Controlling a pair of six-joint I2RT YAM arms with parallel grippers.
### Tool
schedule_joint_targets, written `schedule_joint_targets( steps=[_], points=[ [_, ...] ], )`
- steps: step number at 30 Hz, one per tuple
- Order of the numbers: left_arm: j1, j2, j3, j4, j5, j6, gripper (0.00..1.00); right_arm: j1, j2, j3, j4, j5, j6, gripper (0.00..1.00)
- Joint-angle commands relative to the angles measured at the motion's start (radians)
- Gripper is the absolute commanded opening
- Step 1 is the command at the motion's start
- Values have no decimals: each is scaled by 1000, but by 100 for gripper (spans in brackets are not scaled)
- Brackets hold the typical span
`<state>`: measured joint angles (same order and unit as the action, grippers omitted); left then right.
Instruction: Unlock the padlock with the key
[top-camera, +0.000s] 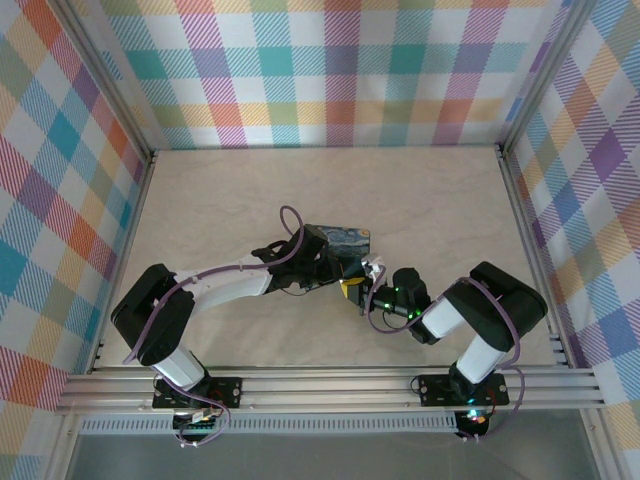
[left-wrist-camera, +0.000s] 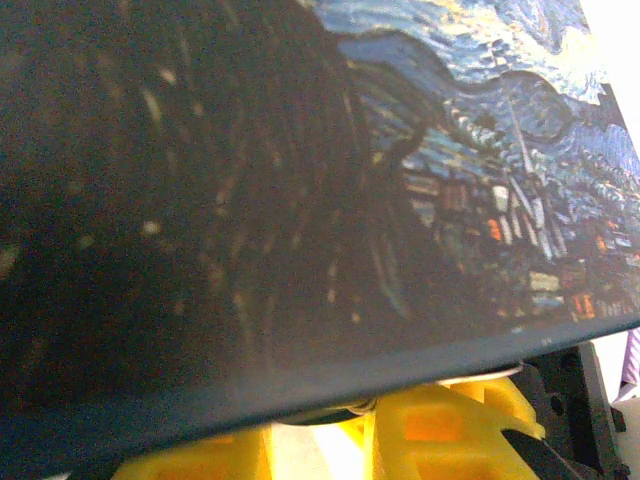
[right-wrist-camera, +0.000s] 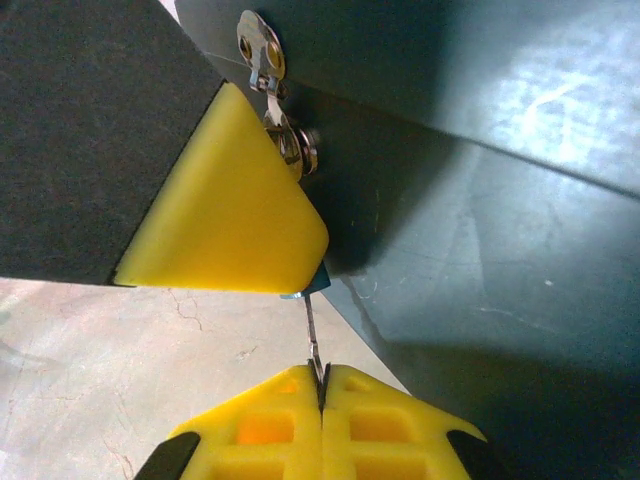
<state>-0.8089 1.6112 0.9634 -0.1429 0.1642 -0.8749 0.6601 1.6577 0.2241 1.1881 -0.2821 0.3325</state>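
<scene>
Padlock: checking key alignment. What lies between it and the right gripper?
The thin key, pinched in the right gripper, reaches the padlock; right wrist view.

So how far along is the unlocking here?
Done: the right gripper is shut on the key. In hand: the key's tip reaches the padlock, a blue sliver under the left gripper's finger. Left: its depth is hidden; turning and opening seem yet to come.

Starry-night box (top-camera: 338, 240) on marbled table (top-camera: 220, 200); plaid walls (top-camera: 330, 70).
</scene>
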Motion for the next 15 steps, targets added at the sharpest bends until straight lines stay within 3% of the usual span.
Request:
schedule_joint_targets(
  steps=[1,15],
  points=[
    [-12,7,-18,1,38,2,20,-7,-16,45,90,-37,12,0],
    [-13,16,-15,5,46,1,20,-5,-46,84,19,-2,-14,0]
  ],
)
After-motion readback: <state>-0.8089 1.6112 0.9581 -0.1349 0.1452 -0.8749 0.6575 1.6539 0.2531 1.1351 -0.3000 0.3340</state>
